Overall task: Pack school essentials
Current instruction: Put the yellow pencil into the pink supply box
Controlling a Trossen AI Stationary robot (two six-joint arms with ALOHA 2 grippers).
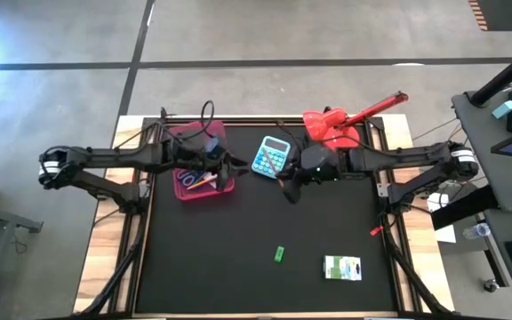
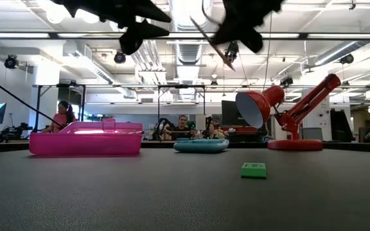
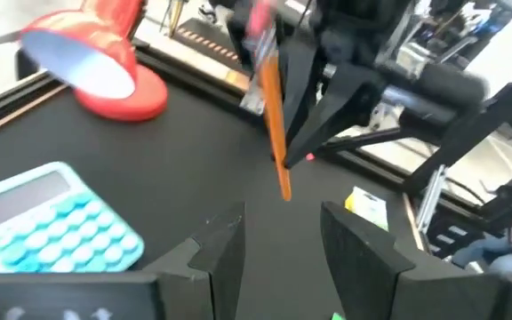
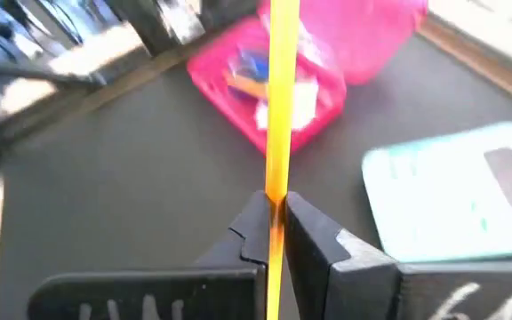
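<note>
While the right gripper (image 4: 274,227) is pinched tight on the orange pencil (image 4: 281,107), you carry it in the air above the middle of the table's far half, just short of the blue calculator (image 1: 272,156) and between the calculator and the red lamp (image 1: 340,124). Expect the pencil to be light, stiff and smooth; held around its middle, as the right wrist view shows it, it could swing or slip between the pads. The left gripper (image 3: 278,240) hangs with its fingers spread and nothing between them, over the pink box (image 1: 204,169) by the table's far left corner, facing the pencil.

On the near half lie the small green eraser (image 1: 279,254) and, toward the near right corner, the white-green packet (image 1: 342,267); the eraser is soft and small, so take it across its short sides, and the packet is flat and likely slick, so grip it by an edge.

You cannot read the box's contents well: blue-handled scissors (image 1: 188,180) and something orange show, the rest is hidden under the left arm. The pencil's tip and the pad contact are blurred.
</note>
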